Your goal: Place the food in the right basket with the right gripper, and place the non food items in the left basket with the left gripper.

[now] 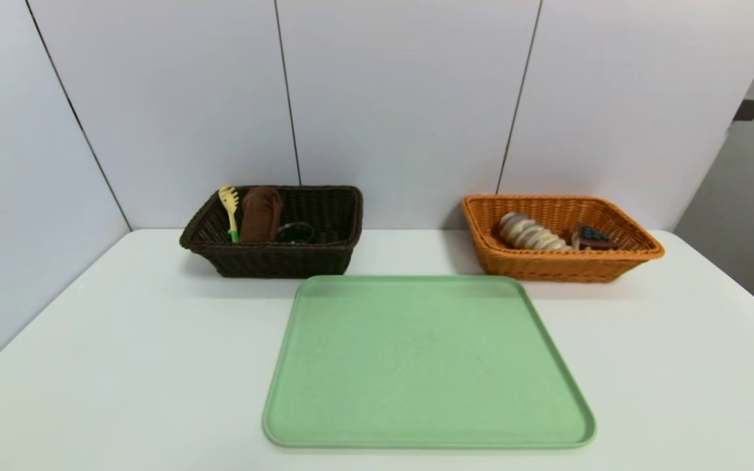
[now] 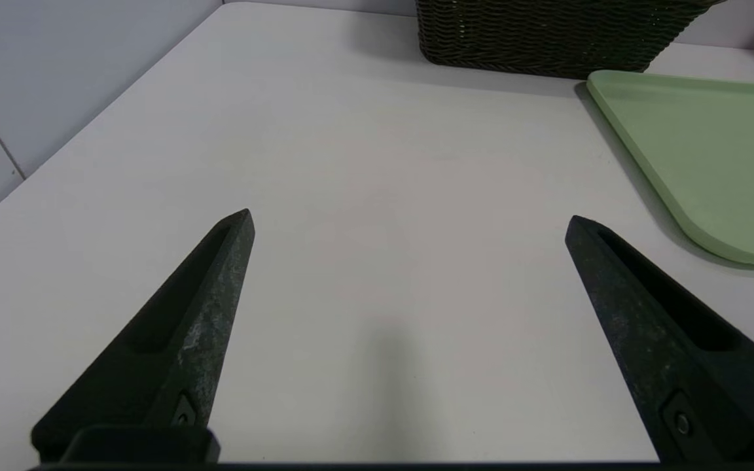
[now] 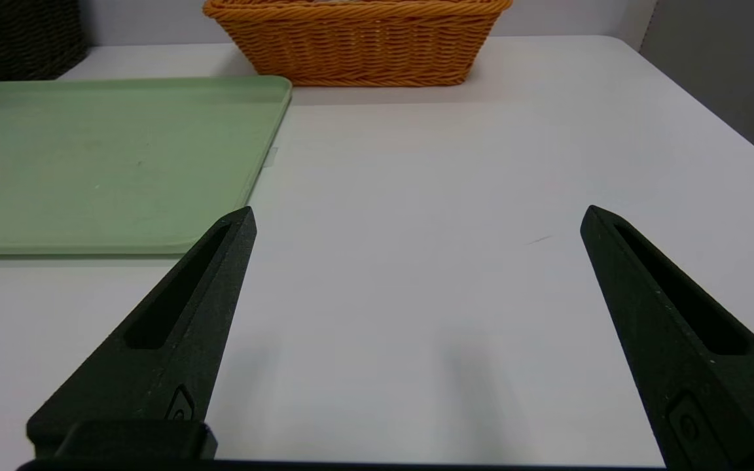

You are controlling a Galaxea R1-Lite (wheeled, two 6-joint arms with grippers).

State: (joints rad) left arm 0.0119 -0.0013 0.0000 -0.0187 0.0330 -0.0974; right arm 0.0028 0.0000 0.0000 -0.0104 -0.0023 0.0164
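Note:
The dark brown left basket (image 1: pixel 324 256) stands at the back left and holds a yellow pasta fork (image 1: pixel 229 208), a brown roll-shaped item (image 1: pixel 261 212) and a dark ring (image 1: pixel 295 231). The orange right basket (image 1: pixel 550 265) at the back right holds a striped bread roll (image 1: pixel 529 232) and a dark cake slice (image 1: pixel 590 238). Neither arm shows in the head view. My left gripper (image 2: pixel 408 221) hovers open over bare table, left of the tray, nothing between its fingers. My right gripper (image 3: pixel 416 216) stands open over bare table to the right of the tray, also holding nothing.
A bare green tray (image 1: pixel 426 360) lies in the middle of the white table (image 1: pixel 122 366), in front of both baskets. Grey wall panels close off the back and the left side. The table's right edge (image 3: pixel 711 111) drops away beyond the orange basket (image 3: pixel 357 46).

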